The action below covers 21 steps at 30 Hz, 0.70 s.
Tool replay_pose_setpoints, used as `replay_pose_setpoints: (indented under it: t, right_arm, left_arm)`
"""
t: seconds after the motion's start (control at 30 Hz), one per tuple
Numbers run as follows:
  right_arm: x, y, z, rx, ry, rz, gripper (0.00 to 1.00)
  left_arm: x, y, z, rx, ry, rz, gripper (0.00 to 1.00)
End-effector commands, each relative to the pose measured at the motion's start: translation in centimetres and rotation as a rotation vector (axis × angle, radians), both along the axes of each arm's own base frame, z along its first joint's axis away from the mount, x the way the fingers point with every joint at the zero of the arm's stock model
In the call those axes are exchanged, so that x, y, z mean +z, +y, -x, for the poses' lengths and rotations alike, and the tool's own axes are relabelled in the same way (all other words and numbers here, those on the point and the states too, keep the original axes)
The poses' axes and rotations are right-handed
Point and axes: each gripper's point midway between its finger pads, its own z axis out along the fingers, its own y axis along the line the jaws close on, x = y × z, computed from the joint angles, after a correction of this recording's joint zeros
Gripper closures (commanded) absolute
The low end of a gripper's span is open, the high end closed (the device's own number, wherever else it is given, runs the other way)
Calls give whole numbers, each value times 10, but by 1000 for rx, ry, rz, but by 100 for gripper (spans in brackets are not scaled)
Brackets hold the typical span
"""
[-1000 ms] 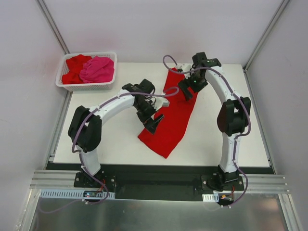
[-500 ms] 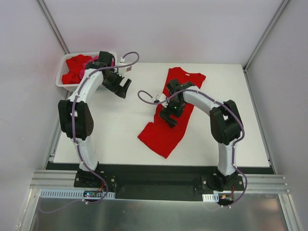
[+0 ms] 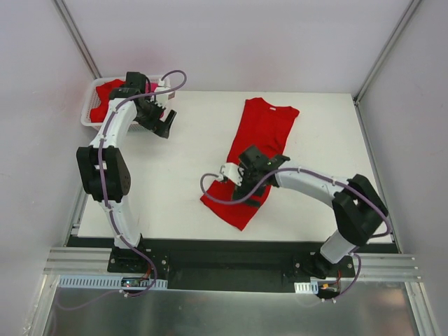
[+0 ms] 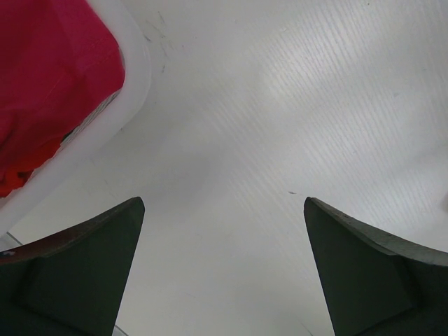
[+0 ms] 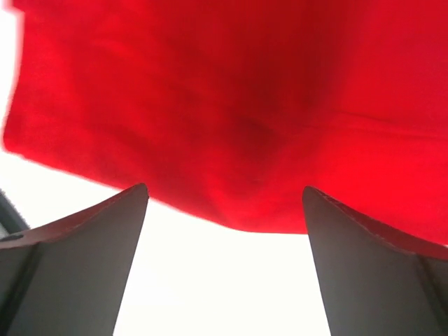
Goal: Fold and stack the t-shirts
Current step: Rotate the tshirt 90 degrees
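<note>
Both pairs of jaws stand spread, holding nothing. Your right jaws hover over the near hem of the red shirt [image 3: 264, 126] lying lengthwise on the bench [image 3: 168, 175]. Pinch one layer only and it may peel open. Your left jaws, beside the basket [image 4: 136, 77], could snag its rim or lift two shirts [image 3: 106, 94].

white lattice basket [image 3: 89, 115], white table [image 3: 175, 189]

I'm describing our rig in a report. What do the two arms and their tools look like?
Both the left arm and right arm have white links with bulky black joints. A lilac cable loops along each. The left tool and right tool end in dark grey, wedge-shaped fingers.
</note>
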Motion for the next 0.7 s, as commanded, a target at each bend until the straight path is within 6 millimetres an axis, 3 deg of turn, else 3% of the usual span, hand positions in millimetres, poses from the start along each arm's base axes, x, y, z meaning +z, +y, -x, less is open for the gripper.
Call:
replay_pose_setpoints:
  t: [0.0,0.3,0.53,0.67]
  right_arm:
    - [25,28,0,53,-194,-98,4]
    - [-2,43,21,35,-26,-89,4]
    - [-25,62,14,54,-18,-95,4]
    - [-39,62,21,99,0,-64,4]
  left_arm:
    - [0,5,1,-17,-3,9,1]
    - [-10,-2,5,-25,31,42,1]
    - [-9,-3,5,-20,31,51,1]
    - [-7,-2,5,-21,25,44,1]
